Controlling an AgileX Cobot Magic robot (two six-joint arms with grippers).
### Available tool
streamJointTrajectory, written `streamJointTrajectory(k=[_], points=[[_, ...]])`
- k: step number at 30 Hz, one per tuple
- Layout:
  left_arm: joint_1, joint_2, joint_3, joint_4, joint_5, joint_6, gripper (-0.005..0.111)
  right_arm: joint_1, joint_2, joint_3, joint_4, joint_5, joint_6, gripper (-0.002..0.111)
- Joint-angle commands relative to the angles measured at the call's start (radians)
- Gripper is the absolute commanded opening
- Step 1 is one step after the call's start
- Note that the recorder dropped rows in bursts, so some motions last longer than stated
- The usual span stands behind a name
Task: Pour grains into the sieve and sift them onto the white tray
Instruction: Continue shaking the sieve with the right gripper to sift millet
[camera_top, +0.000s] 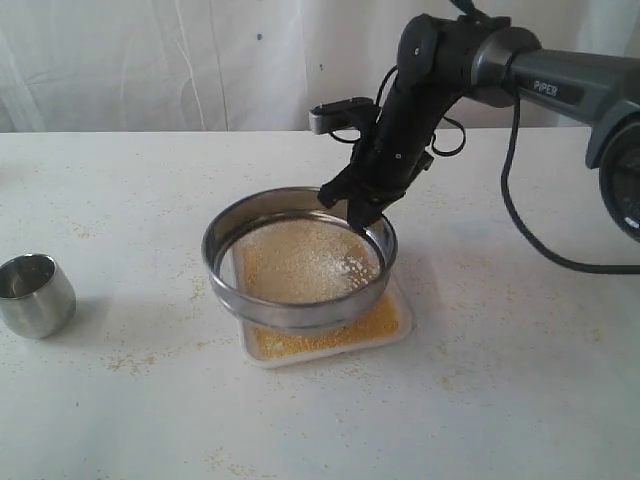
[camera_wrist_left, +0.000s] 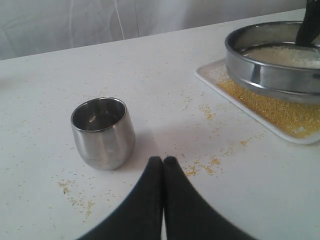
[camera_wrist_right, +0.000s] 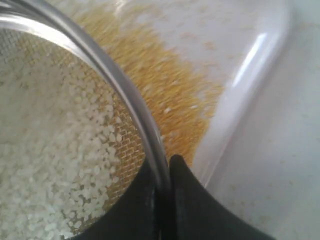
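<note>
At the far left of the table (camera_top: 500, 400) a small steel cup (camera_top: 36, 294) stands upright, with yellowish specks scattered around it. Just beside it, seen from the left wrist, the left gripper (camera_wrist_left: 163, 162) has its two dark fingers pressed together on nothing.

In the middle sits the sieve (camera_top: 298, 305), directly over the white tray (camera_top: 402, 328) — it seems to hang slightly clear of it, though that is hard to tell. Pale grains (camera_top: 300, 258) lie on its mesh. Yellow meal (camera_top: 335, 337) covers the tray beneath, showing past the sieve's near edge.

To the right, the right gripper (camera_top: 360, 215) reaches down from its dark arm (camera_top: 560, 85) and is clamped on the sieve's far-right rim — one finger inside the ring, one outside.
</note>
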Motion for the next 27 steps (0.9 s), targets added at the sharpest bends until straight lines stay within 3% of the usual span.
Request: streamJointTrajectory(k=[1,2,4,5,8,10,11,12,13,14,15,16,18,19,21,22,25,26,27], points=[[0.0,-0.005,0.005,-0.006,-0.003,0.0,0.0,-0.015,-0.015,-0.005,0.27,0.108,-0.35,0.0],[0.0,-0.005,0.005,-0.006,-0.003,0.0,0.0,-0.014,-0.015,-0.005,0.184,0.103,-0.26,0.0],[0.0,-0.005,0.005,-0.006,-0.003,0.0,0.0,-0.024,-0.015,-0.005,0.022,-0.071,0.057,0.0],[0.0,-0.005,0.005,-0.006,-0.003,0.0,0.0,-0.027,-0.015,-0.005,0.029,-0.075,0.164,0.0],[0.0,-0.005,0.005,-0.006,-0.003,0.0,0.0,-0.012,-0.013,-0.009,0.299,0.108,-0.359,0.0],[0.0,-0.005,0.005,-0.006,-0.003,0.0,0.0,-0.01,-0.015,-0.009,0.179,0.063,-0.238,0.0],[0.0,-0.005,0.005,-0.006,-0.003,0.0,0.0,-0.015,-0.015,-0.009,0.085,-0.048,0.041,0.0],[0.0,-0.005,0.005,-0.006,-0.003,0.0,0.0,-0.021,-0.015,-0.009,0.078,-0.073,0.138,0.0],[0.0,-0.005,0.005,-0.006,-0.003,0.0,0.0,-0.022,-0.015,-0.009,0.163,-0.024,0.012,0.0],[0.0,-0.005,0.005,-0.006,-0.003,0.0,0.0,-0.016,-0.015,-0.009,0.26,0.071,-0.259,0.0],[0.0,-0.005,0.005,-0.006,-0.003,0.0,0.0,-0.012,-0.015,-0.009,0.285,0.108,-0.333,0.0],[0.0,-0.005,0.005,-0.006,-0.003,0.0,0.0,-0.008,-0.015,-0.009,0.222,0.108,-0.318,0.0],[0.0,-0.005,0.005,-0.006,-0.003,0.0,0.0,-0.013,-0.017,-0.009,0.065,-0.049,0.061,0.0],[0.0,-0.005,0.005,-0.006,-0.003,0.0,0.0,-0.012,-0.015,-0.009,0.074,-0.055,0.102,0.0],[0.0,-0.005,0.005,-0.006,-0.003,0.0,0.0,-0.005,-0.015,-0.012,0.218,0.108,-0.268,0.0],[0.0,-0.005,0.005,-0.006,-0.003,0.0,0.0,0.0,-0.015,-0.012,0.221,0.108,-0.338,0.0],[0.0,-0.005,0.005,-0.006,-0.003,0.0,0.0,-0.007,-0.013,-0.012,0.069,-0.025,0.076,0.0],[0.0,-0.005,0.005,-0.006,-0.003,0.0,0.0,-0.009,-0.013,-0.012,0.129,-0.006,0.04,0.0],[0.0,-0.005,0.005,-0.006,-0.003,0.0,0.0,-0.002,-0.013,-0.012,0.235,0.068,-0.146,0.0]])
